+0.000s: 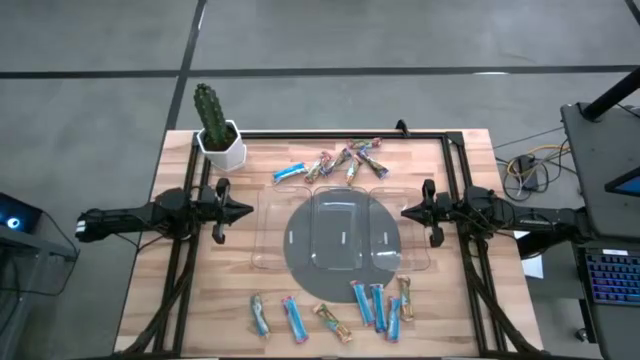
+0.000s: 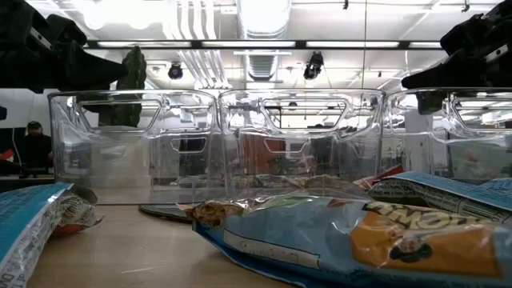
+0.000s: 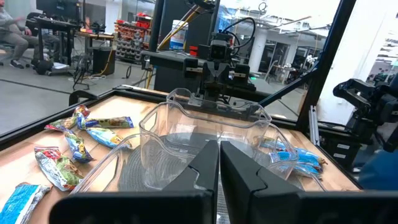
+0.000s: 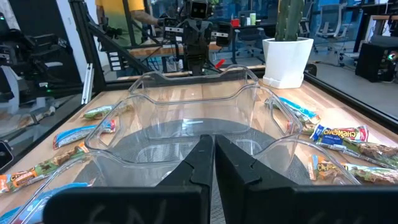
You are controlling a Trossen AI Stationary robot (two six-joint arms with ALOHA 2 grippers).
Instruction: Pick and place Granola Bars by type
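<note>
Fingers (image 3: pixel 219 163) closed, both arms, empty.

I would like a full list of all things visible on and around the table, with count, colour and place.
granola bars: about a dozen, blue, brownish-gold or multicoloured; one cluster at the far edge, one row at the near edge
clear trays: three, transparent, side by side, table centre, empty
grey mat: one, round, under the trays
cactus: one, green, in a white pot, far left corner
people: a few, in the room around
left gripper: shut, left of the trays
right gripper: shut, right of the trays
</note>
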